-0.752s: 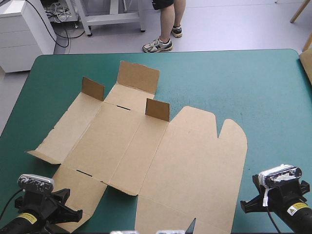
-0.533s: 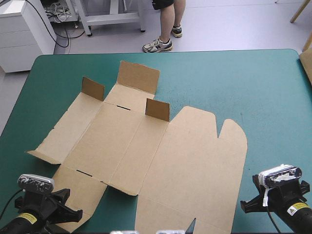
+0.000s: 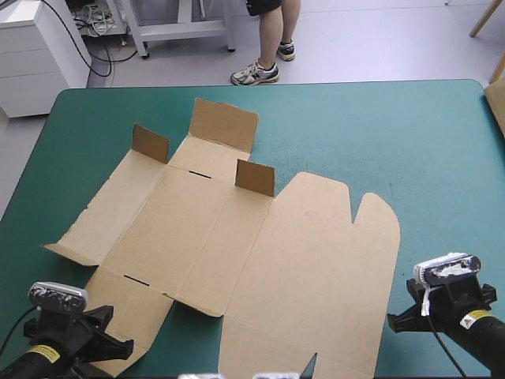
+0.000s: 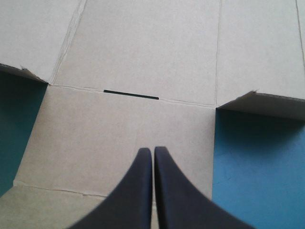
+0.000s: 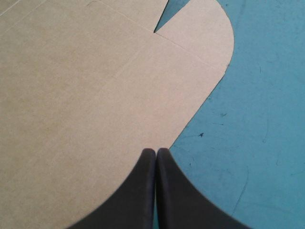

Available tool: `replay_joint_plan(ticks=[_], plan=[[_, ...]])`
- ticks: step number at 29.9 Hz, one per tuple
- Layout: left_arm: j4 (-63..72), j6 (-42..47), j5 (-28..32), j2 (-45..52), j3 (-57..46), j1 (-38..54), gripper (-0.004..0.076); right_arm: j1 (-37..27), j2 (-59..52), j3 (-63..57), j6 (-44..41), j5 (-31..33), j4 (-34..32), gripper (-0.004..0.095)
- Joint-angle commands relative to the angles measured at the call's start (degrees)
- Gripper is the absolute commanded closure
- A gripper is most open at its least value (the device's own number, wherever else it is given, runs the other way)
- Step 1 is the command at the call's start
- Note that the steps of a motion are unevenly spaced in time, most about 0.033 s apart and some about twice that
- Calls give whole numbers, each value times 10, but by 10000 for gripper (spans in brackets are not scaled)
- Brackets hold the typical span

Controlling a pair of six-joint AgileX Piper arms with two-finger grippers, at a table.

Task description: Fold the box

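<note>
Bright, even light fell from overhead across the desk [image 3: 410, 134]. The box [image 3: 316, 260] cast only thin, soft shadows at its lifted edges. In the left wrist view, darker shade lay on the teal-green cover [image 4: 257, 167] beneath a raised flap [image 4: 267, 104].

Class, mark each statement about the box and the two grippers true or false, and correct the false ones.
1. The box lies mostly spread out on the teal-green table. True.
2. The left gripper is wide open. False: its fingers meet in a point, shut on nothing.
3. The right gripper is shut, its tip at the box's right edge, below a rounded corner. True.
4. Every part of the box lies flat. False: flaps at its far end stand raised.
5. A thin dark slot lies on a crease ahead of the left gripper. True.
</note>
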State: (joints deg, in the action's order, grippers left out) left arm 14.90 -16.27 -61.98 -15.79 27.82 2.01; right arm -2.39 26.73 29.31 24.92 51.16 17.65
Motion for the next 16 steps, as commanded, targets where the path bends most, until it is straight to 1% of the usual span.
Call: replay_joint_plan(ticks=[1, 5, 9, 13, 16], plan=[[11, 5, 28, -5, 13, -3, 731, 2, 32, 41, 9, -44, 3, 924], [11, 5, 28, -5, 13, -3, 731, 2, 61, 80, 9, -62, 2, 924], [11, 5, 28, -5, 13, -3, 731, 2, 118, 143, 9, -58, 2, 924], [11, 5, 28, -5, 13, -3, 731, 2, 199, 228, 10, -27, 8, 923], [11, 5, 28, -5, 13, -3, 731, 2, 268, 294, 11, 18, 8, 921]])
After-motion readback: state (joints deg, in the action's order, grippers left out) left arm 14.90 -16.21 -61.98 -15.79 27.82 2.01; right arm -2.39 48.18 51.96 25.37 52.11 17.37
